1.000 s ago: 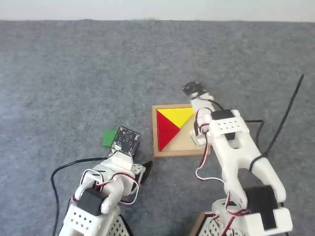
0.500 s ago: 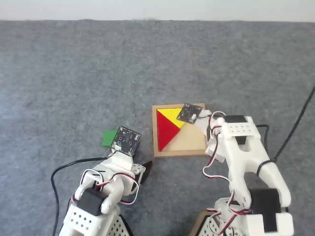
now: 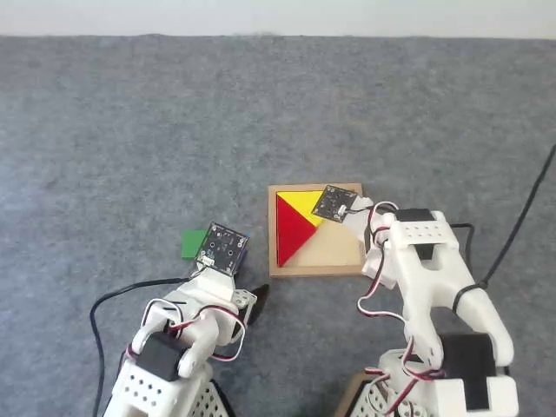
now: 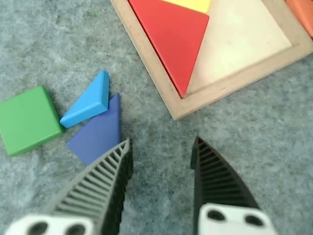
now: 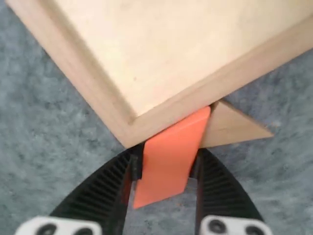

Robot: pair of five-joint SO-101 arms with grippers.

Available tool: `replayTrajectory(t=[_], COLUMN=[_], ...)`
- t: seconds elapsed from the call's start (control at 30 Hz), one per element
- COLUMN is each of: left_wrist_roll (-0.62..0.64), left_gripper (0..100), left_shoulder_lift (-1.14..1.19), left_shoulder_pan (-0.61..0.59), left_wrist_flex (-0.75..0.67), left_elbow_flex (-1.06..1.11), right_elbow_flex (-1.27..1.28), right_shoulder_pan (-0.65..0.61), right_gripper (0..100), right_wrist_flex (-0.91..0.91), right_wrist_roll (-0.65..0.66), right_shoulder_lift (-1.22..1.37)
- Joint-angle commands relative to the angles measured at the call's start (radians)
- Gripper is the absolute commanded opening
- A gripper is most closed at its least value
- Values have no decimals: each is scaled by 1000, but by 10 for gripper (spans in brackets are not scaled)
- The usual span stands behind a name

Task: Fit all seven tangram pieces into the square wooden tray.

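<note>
**Right arm grips the orange piece by the tray corner**

The right arm [image 3: 417, 252] has pulled back. A second ago it was stretched out past the far right corner of the square wooden tray [image 3: 317, 271]; now its wrist hangs over that corner, with only a small further shift in the last half second. The grasp has only just been made and the placing has not yet begun.

The right gripper [image 5: 166, 156] has its jaws closed on the orange piece [image 5: 171, 139], pinching it by its two long sides. The piece's tip meets the outer rim at a corner of the tray, so it is still outside the bare wooden floor. I cannot tell whether it is lifted off the grey worktop [image 3: 174, 130]. Just beside it lies a tan triangle [image 5: 234, 128], touching the same rim from outside.

Nothing else has moved. The red triangle [image 3: 294, 230] and yellow triangle [image 3: 304, 201] sit in the tray as before, and roughly half its floor is open. The left gripper [image 4: 162, 142] stays where it was, jaws partly open and holding nothing, above the worktop near the tray's edge. The green square [image 4: 27, 117], blue triangle [image 4: 88, 100] and purple piece [image 4: 98, 132] wait close together just beside it.
</note>
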Motion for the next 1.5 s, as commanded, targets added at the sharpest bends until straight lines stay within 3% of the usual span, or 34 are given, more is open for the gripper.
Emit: replayTrajectory(t=[0.0, 0.1, 0.23, 0.43, 0.57, 0.9, 1.47], left_wrist_roll=[-3, -3, -3, -3, -3, -3, -3], left_gripper=[196, 196, 196, 196, 196, 196, 196], left_shoulder_lift=[-18, -18, -18, -18, -18, -18, -18], left_shoulder_pan=[5, 5, 5, 5, 5, 5, 5], left_wrist_flex=[6, 6, 6, 6, 6, 6, 6], left_elbow_flex=[-8, -8, -8, -8, -8, -8, -8], right_elbow_flex=[-6, -37, -190, -482, -552, -720, -741], right_shoulder_pan=[21, 68, 81, -68, -185, -217, -214], right_gripper=[132, 132, 132, 132, 132, 133, 137], right_wrist_flex=[-4, -1, 147, 401, 366, 255, 162], right_wrist_roll=[-98, -169, -382, -855, -1007, -1198, -1189], right_shoulder_lift=[-48, -64, -96, -61, 47, 409, 430])
